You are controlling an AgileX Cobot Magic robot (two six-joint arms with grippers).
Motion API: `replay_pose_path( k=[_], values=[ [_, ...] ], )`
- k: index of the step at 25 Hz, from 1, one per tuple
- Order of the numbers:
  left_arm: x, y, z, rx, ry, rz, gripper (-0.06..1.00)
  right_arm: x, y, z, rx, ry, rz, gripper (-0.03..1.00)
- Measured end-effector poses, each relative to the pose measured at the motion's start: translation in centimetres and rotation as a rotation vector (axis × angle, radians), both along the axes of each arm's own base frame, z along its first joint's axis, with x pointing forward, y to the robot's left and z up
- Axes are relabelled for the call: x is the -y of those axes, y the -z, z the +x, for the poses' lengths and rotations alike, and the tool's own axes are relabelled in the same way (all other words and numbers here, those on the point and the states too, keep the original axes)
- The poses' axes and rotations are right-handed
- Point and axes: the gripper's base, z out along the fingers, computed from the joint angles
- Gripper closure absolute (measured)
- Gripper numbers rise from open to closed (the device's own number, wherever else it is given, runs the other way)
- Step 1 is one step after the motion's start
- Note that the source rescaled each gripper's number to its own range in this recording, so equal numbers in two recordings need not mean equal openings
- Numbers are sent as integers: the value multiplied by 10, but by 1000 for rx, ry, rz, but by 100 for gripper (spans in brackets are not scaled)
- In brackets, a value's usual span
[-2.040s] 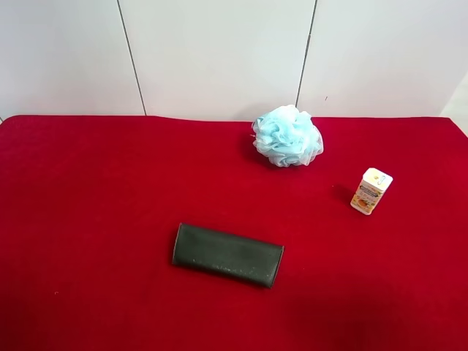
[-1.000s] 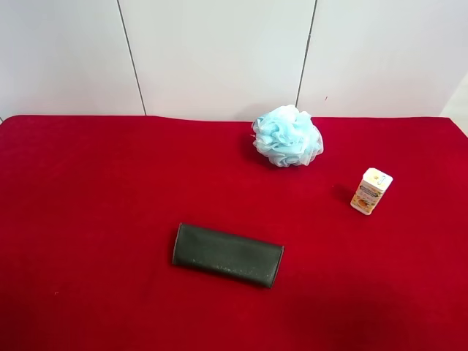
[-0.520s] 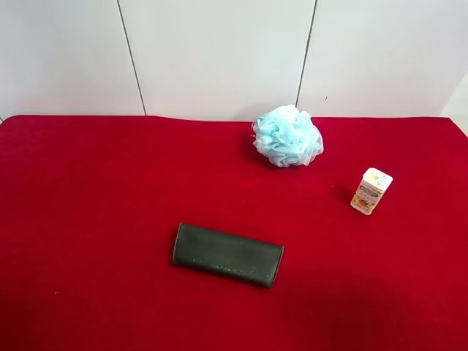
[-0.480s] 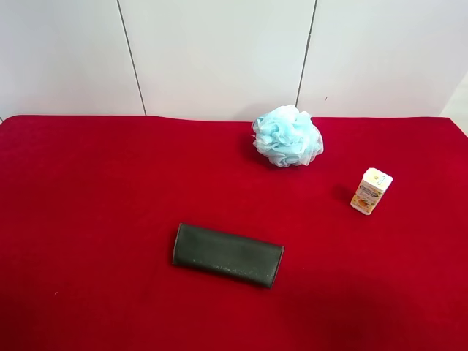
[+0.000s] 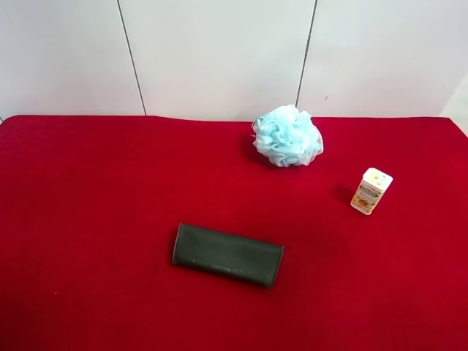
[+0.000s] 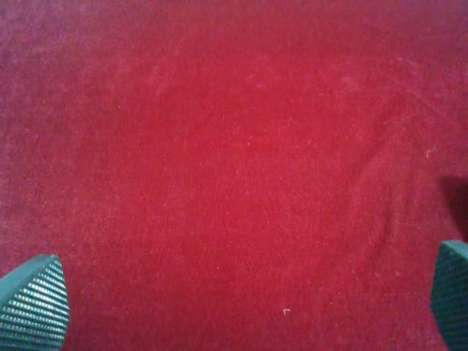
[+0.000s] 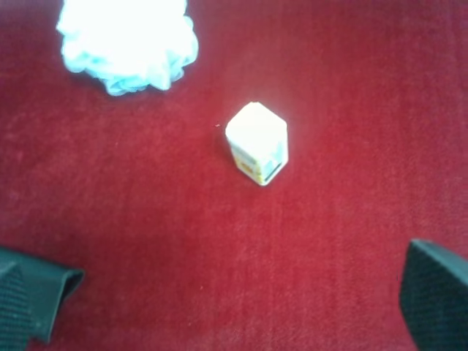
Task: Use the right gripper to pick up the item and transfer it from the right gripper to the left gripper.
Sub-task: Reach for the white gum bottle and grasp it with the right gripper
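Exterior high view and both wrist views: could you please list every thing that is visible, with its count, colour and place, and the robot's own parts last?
carton: one, white with yellow-orange print, standing upright on the cloth near the exterior high view's right edge.
mesh pouf: one, pale blue, at the back of the cloth near the wall, apart from the carton.
flat case: one, dark, lying flat toward the front middle.
cloth: one, red, covering the table.
wall: white panels, behind the table.
right gripper: one, black fingers wide apart and holding nothing, above the cloth, facing the carton.
left gripper: one, black fingers wide apart and holding nothing, over bare cloth.
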Motion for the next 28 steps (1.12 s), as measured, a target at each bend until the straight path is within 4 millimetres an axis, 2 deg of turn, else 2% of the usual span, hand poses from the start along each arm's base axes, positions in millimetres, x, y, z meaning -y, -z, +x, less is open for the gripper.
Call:
replay_pose_path(
  k=[4,8,14,18,23,28],
  values=[
    [0,0,0,0,0,0,-6,-2,-2,40,-168,34,1,-3],
    [0,0,0,0,0,0,-6,-3,8,79,-337,74,-8,-3],
    [0,0,0,0,0,0,-6,-6,27,132,-485,141,-4,-3],
    [0,0,0,0,0,0,-6,-4,45,156,-561,215,-20,-3],
    [0,0,0,0,0,0,-6,-2,79,182,-666,291,-50,-3],
    [0,0,0,0,0,0,-6,-4,106,205,-679,323,-33,-3]
  ],
)
